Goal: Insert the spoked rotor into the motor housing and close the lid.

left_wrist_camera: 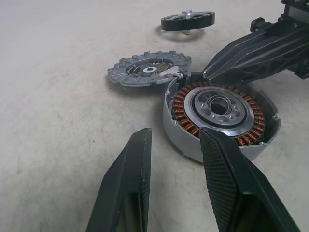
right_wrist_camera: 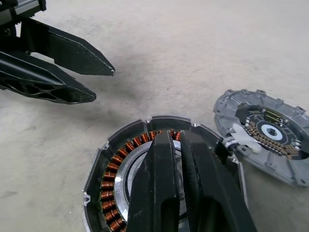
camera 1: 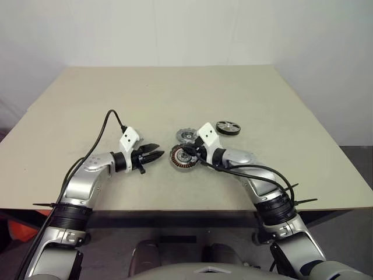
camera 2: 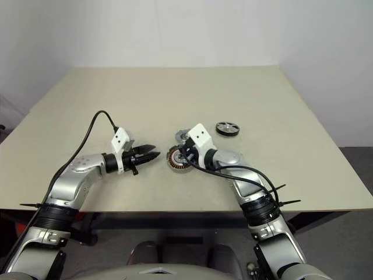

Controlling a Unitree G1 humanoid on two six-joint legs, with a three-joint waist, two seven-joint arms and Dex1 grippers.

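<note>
The small flat dark spoked rotor (camera 1: 228,128), a wheel with a pale hub, lies on the beige surface (camera 1: 175,93) to the far right of the other parts, well apart from both claws. To its left is the flat round grey lid (left_wrist_camera: 149,69) with a notched edge, lying flat with its circuit face up. Just nearer than the lid, and touching or almost touching its edge, sits the thick round silver-grey motor housing (left_wrist_camera: 219,121), open side up, coppery windings ringing a silver hub.

The right claw (right_wrist_camera: 179,140) reaches in from the right and hangs over the housing, its two black fingers pressed together with nothing between them. The left claw (camera 1: 158,154) hovers just left of the housing, pointing toward it, with its fingers (left_wrist_camera: 130,183) apart and empty.
</note>
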